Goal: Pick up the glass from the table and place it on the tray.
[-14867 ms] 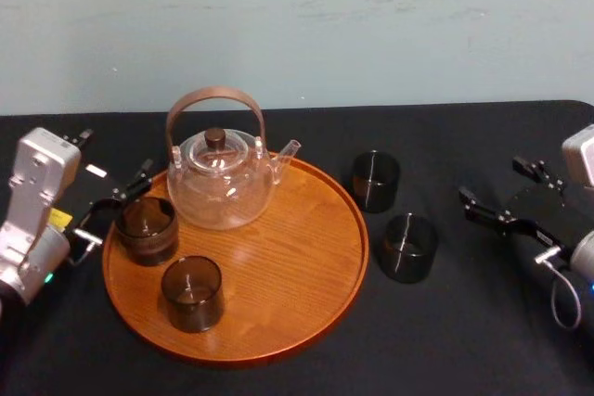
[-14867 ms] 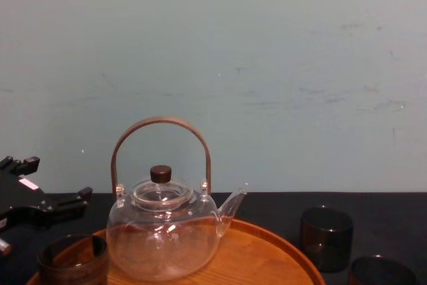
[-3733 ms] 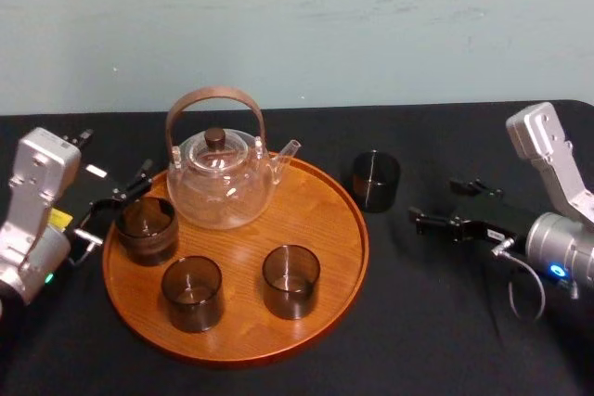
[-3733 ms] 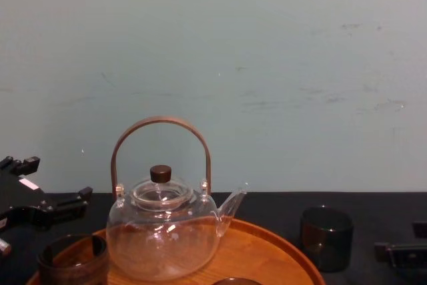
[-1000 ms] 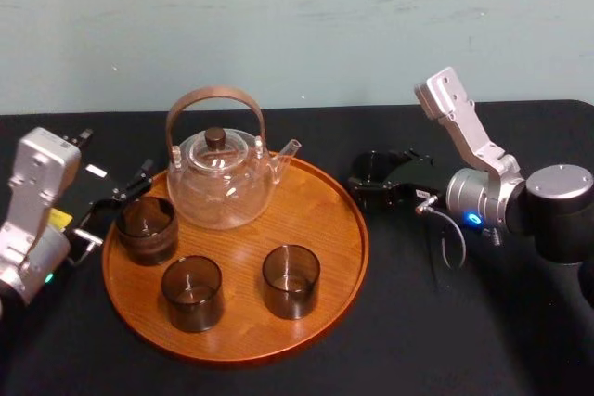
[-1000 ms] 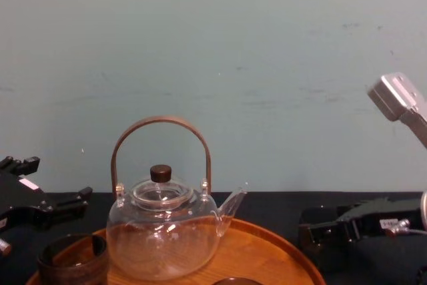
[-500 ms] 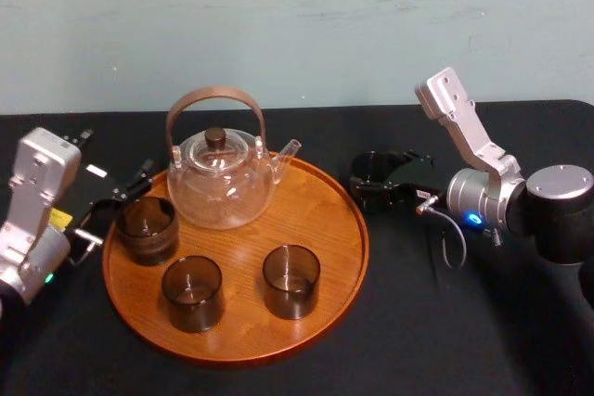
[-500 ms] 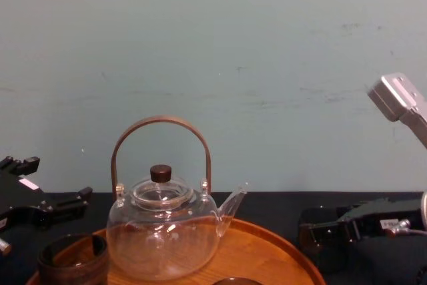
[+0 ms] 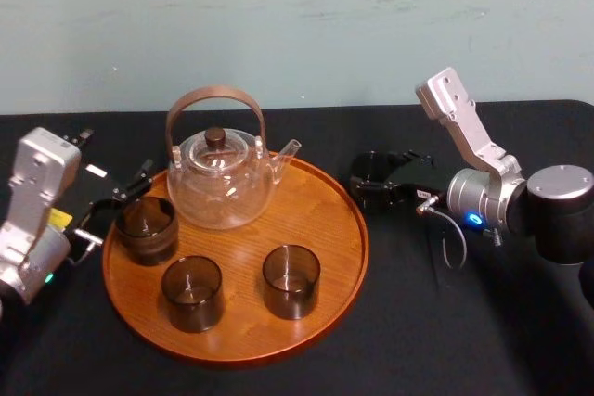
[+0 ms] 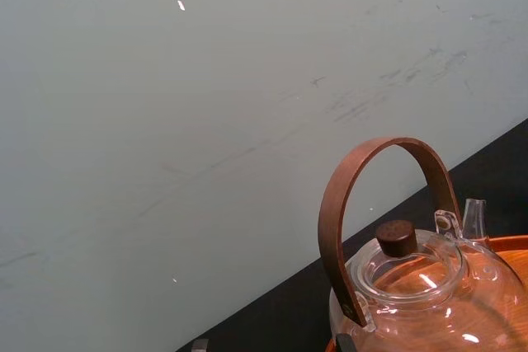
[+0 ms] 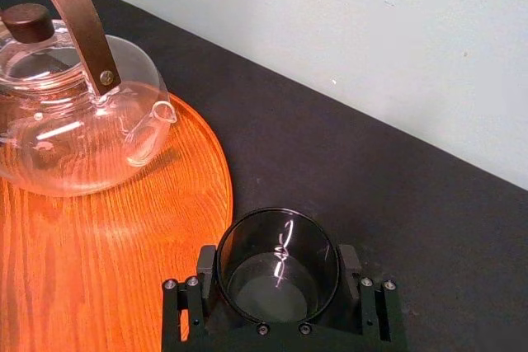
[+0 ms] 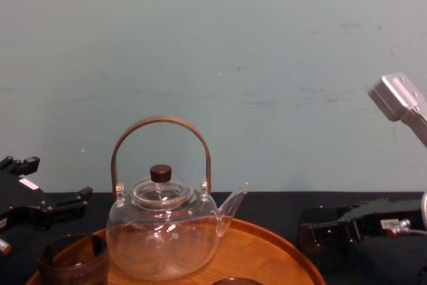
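lab setup: black-clothed table (image 9: pixel 418 340), bare wall (image 9: pixel 297 25)

Noted the table (image 9: pixel 436 340) as plain black. Recorded orange-brown wood with straight grain on the tray (image 9: pixel 316 220). Found clear glass on the teapot (image 9: pixel 221 187), with brown handle (image 9: pixel 215 95) and dark brown knob (image 9: pixel 215 136). Logged smoky dark tint on the glass (image 11: pixel 276 261). Observed pale blue-green wall (image 9: pixel 297 25), faintly scuffed. Marked black finish on the right gripper (image 9: pixel 367 176), silver on its arm (image 9: pixel 473 141).
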You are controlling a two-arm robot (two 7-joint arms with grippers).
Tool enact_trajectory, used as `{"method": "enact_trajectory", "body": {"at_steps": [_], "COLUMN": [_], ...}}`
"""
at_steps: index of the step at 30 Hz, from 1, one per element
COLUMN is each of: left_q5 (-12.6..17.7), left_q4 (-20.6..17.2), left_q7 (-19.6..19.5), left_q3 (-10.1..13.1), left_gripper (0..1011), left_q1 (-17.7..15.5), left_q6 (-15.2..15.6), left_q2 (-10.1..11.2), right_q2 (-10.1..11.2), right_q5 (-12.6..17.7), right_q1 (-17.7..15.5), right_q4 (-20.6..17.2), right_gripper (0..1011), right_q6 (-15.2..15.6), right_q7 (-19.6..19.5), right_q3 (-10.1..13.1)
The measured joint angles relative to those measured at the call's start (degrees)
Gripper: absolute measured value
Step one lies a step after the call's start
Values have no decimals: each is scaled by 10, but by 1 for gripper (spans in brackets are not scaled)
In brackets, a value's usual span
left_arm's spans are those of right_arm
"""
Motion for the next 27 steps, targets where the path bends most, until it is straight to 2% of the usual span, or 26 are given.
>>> {"method": "enact_trajectory", "body": {"at_steps": [8,14,18,27], "left_q5": [0,0,0,0], "left_q4": [0,0,0,0], "left_q7": [0,0,0,0], "left_q3": [0,0,0,0], "left_gripper": [1001,1001,1001,1001], "left_q1": [0,0,0,0], "left_q6": [0,0,0,0], "left_q2": [0,0,0,0], "right_q2": [1,19,36,62], "right_q5": [1,12,23,39], "right_q1": [-1,-20,-35,-56], "right_q4": [-2,-40,-78,-144], "right_gripper": [900,900,900,900], "right_q6": [0,0,2,1], "right_q7": [0,14,20,22], "right_q3": [0,10,16,25]}}
